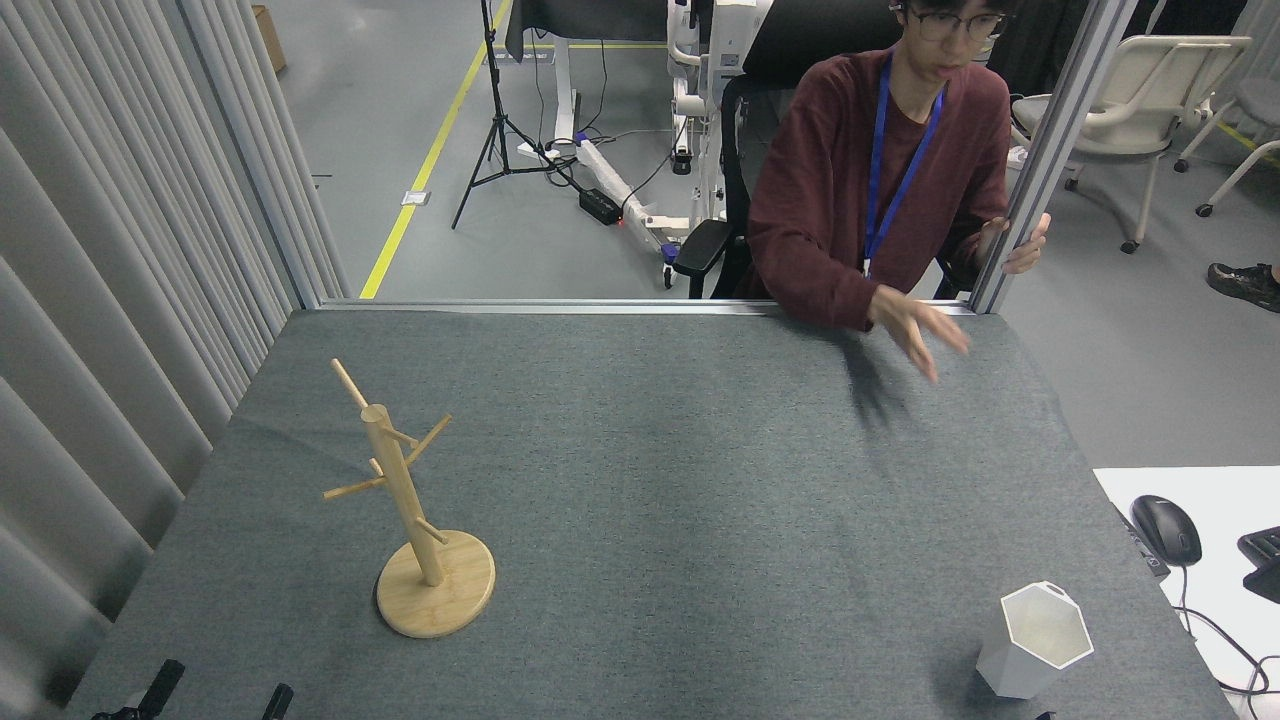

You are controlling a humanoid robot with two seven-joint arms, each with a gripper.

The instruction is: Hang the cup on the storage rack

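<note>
Storage rack: light bamboo post with thin angled pegs on a round disc base, upright on the grey table, all pegs bare. Cup: white, hexagonal, upright, open mouth up, nothing visible inside, well right of the rack. Left gripper: only dark tips show, below the rack; jaw state cannot be told. Right gripper is out of view.

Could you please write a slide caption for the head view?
White cup upright at the table's near right, empty storage rack at left, a person's hand over the far edge.
</note>
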